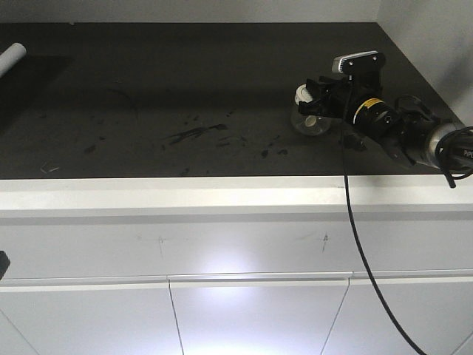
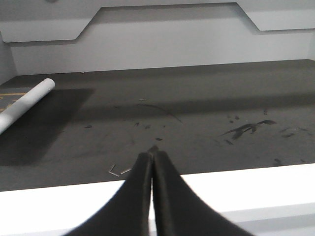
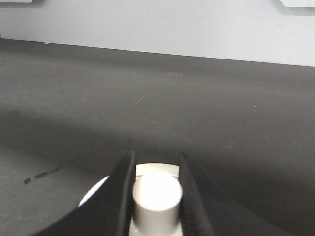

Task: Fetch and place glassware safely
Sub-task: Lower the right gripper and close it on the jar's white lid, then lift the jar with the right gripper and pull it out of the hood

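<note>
Dark counter [image 1: 185,96], right end: right gripper [image 3: 156,158] pinches the lid knob [image 3: 157,196] atop the glass jar [image 1: 307,124]; left gripper [image 2: 151,156] pressed together, well apart.

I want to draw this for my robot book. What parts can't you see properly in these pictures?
Jar: front view, the right gripper covers much of it; contents too small to tell.
Lid: right wrist view, the fingers and bottom edge cut it off, hiding the glass below.
White tube: left wrist view, cut by the left edge.
Spoon: not found anywhere.
</note>
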